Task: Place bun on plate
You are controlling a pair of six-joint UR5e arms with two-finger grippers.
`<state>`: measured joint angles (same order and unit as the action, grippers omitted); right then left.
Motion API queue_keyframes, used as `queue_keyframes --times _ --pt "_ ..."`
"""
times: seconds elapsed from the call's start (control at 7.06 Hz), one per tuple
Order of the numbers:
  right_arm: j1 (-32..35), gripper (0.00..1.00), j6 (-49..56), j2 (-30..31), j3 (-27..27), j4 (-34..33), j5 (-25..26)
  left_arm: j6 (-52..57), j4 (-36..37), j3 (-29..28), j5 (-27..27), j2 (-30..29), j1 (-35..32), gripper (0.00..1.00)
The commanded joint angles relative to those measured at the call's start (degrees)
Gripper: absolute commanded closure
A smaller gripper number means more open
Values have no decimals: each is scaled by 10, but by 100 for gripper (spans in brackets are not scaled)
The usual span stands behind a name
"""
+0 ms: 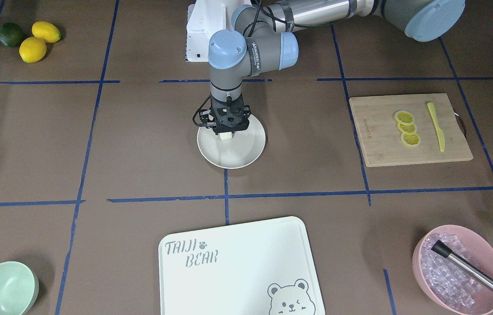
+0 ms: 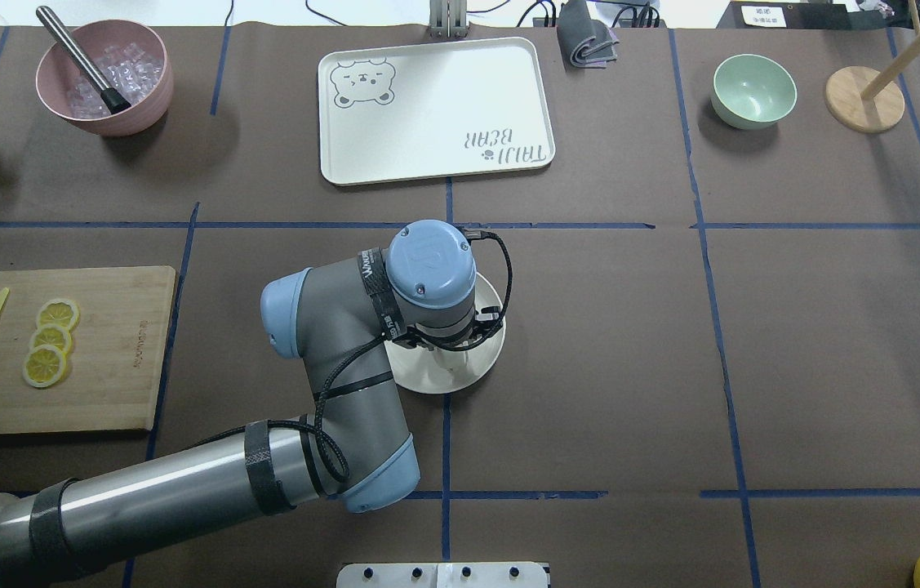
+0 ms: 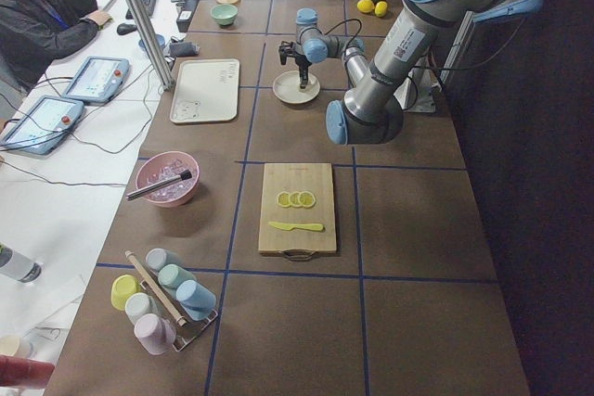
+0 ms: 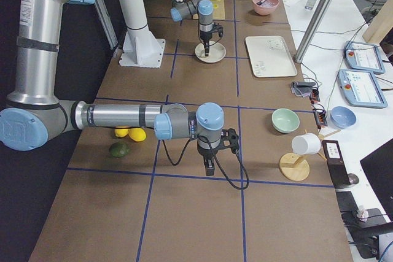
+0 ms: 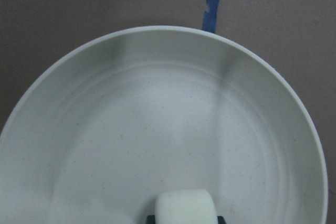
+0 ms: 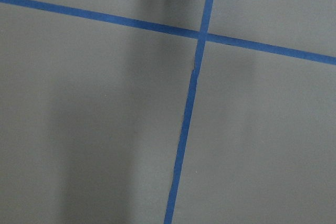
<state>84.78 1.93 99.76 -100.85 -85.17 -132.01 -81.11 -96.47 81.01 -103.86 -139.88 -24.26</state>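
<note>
The cream-white plate (image 1: 246,154) lies at the table's middle. My left gripper (image 1: 227,131) points straight down over the plate's robot-side half and is opening around the bun (image 1: 226,137), a small white roll. In the left wrist view the bun (image 5: 185,206) sits at the bottom edge between two dark fingertips, over the plate (image 5: 157,103); whether it touches the plate I cannot tell. My right gripper (image 4: 209,167) shows only in the exterior right view, low over bare table near a tape crossing, and I cannot tell whether it is open or shut.
A white bear-printed board (image 1: 237,262) lies on the operators' side of the plate. A wooden cutting board (image 1: 377,148) holds lemon slices (image 1: 407,128) and a yellow knife (image 1: 436,127). A mint bowl (image 1: 1,288), a pink ice bowl (image 1: 458,271) and lemons (image 1: 32,49) sit towards the corners.
</note>
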Motion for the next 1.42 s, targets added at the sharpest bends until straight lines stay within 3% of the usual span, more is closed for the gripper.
queue_keyframes --times 0.0,0.14,0.28,0.57,0.71,0.85,1.27 --pt "0 0 0 0 0 0 0 4 0 1 2 2 -1 0" --pt "0 0 1 0 1 0 1 18 9 18 -6 4 -12 0" --pt "0 0 1 0 2 0 1 67 58 72 -59 34 -35 0" --pt "0 0 2 0 3 0 1 234 129 265 -115 191 -105 0" --pt "0 0 2 2 3 0 0 331 145 315 -143 254 -152 0" --pt "0 0 2 3 2 0 0 423 146 335 -178 319 -209 0" --pt "0 0 2 4 2 0 1 730 141 323 -259 472 -447 0"
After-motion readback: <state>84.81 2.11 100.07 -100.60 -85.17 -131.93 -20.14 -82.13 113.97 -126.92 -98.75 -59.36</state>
